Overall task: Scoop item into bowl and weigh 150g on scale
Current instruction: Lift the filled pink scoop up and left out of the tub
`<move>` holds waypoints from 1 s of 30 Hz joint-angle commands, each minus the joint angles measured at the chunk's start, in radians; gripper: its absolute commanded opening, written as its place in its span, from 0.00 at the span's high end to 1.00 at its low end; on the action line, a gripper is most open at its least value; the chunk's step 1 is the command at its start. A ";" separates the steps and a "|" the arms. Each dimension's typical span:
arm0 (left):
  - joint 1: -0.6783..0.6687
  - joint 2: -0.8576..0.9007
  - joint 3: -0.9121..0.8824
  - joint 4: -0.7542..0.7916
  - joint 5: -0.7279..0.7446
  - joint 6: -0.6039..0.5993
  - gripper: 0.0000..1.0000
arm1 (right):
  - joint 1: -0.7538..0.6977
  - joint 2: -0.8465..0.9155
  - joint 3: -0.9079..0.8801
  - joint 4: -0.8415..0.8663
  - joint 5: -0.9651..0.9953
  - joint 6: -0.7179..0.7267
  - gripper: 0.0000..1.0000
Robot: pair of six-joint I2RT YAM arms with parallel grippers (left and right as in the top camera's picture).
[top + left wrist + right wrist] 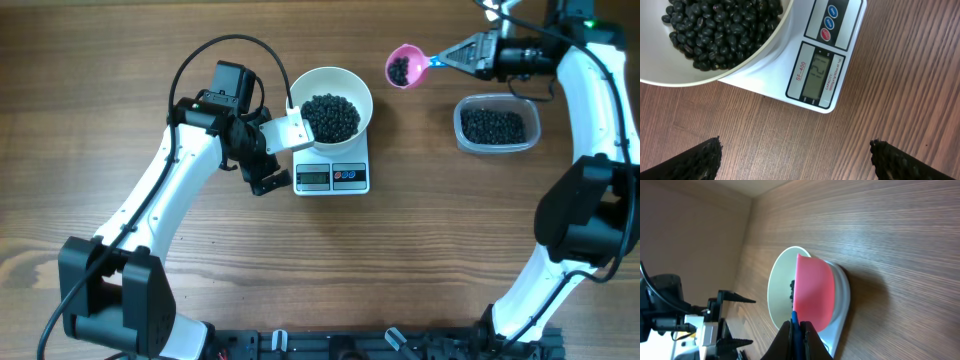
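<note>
Overhead view: bowl (352, 82) sits on scale (331, 187) with a dark heap of beans (330, 117) in it; more beans lie in the tub (534, 125) to the right.
Right end effector (450, 60): fingers together on the handle of the pink scoop (403, 67), which carries a small load of beans over bare tabletop (100, 80), between tub and bowl and near the bowl's rim.
Left end effector (795, 162): fingers wide apart, holding nothing, raised beside the scale and facing its display (819, 76).
Display: digits look like 127, so the weight is judged short of target.
Overshoot risk: tipping the whole scoop at once may carry the reading past the target; a slow trickle would guard against it.
Spill risk: a tilt or jerk before the scoop is over the bowl would drop beans on the tabletop.
False reading risk: scoop pressing the rim would load the scale.
Nudge risk: the left end effector is close enough to bump the scale.
</note>
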 commanded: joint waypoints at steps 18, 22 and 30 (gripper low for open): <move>0.000 0.004 0.005 -0.001 0.023 0.016 0.00 | 0.050 -0.002 -0.010 0.036 0.048 0.022 0.96; 0.000 0.004 0.005 -0.001 0.023 0.016 0.00 | 0.050 -0.002 -0.010 0.075 0.042 0.028 0.96; 0.000 0.004 0.005 -0.001 0.023 0.016 0.00 | 0.050 -0.002 -0.010 0.227 0.009 0.183 0.96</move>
